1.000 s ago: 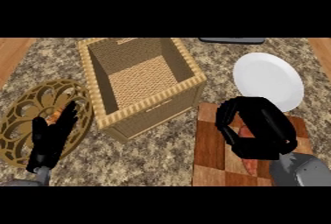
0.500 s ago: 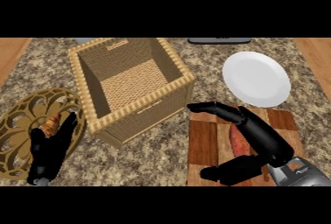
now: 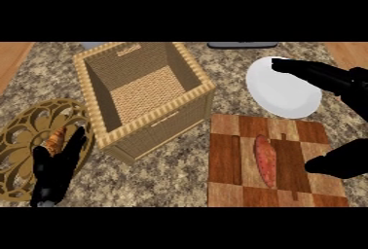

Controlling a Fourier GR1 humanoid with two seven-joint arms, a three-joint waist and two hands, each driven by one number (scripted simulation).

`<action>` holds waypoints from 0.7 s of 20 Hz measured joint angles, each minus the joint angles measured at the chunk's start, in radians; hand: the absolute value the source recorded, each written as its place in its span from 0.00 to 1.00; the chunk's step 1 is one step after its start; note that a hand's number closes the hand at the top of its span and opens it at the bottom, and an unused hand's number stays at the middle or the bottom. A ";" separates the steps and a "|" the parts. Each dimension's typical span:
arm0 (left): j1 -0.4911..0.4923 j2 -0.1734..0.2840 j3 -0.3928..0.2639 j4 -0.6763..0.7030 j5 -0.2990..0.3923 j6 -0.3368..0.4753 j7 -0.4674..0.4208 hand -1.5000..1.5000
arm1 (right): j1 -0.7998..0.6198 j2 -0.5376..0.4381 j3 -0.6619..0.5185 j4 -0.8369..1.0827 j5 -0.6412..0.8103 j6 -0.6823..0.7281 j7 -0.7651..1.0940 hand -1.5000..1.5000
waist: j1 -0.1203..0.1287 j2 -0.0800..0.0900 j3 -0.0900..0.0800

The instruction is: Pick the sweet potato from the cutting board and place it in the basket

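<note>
Where the view's lower edge meets the counter, the items run as follows. Black left hand (image 3: 59,168): lower left, lying over the round openwork golden trivet (image 3: 28,146), holding a small orange-brown object between its fingers, which looks like a croissant. Checkered brown wooden cutting board (image 3: 237,160): lower right, flat on the speckled granite counter (image 3: 169,168). Elongated reddish-orange sweet potato (image 3: 265,159): lying lengthwise near the middle of the cutting board, free of both hands. Black right hand (image 3: 343,121): at the right edge, spread wide around nothing; thumb (image 3: 338,163) over the board's right part, just beside the sweet potato without touching it; fingers (image 3: 313,73) stretched over the round white plate (image 3: 277,92). Plate: on the counter beyond the board, right of centre. Square tan wicker basket (image 3: 194,97): upright, centre left, beyond the trivet and beside the board's far left corner, its woven floor visible. Dark flat object at the far edge, top centre-right: partly cut off, not identifiable.
</note>
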 measured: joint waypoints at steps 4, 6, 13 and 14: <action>-0.002 -0.001 0.002 -0.002 -0.003 -0.006 0.001 0.50 | -0.066 -0.138 -0.056 0.034 -0.114 0.190 0.032 0.00 | 0.006 0.003 0.000; 0.001 -0.001 0.004 -0.008 -0.003 -0.010 -0.001 0.50 | -0.085 -0.198 -0.064 0.053 -0.158 0.282 0.043 0.00 | 0.010 0.004 -0.001; -0.010 -0.010 0.006 -0.007 -0.010 -0.015 0.024 0.50 | -0.138 -0.322 -0.098 0.115 -0.254 0.509 0.059 0.00 | 0.016 0.007 0.001; -0.016 -0.015 0.005 0.007 -0.014 -0.019 0.016 0.50 | -0.141 -0.329 -0.106 0.128 -0.254 0.529 0.049 0.00 | 0.016 0.007 0.001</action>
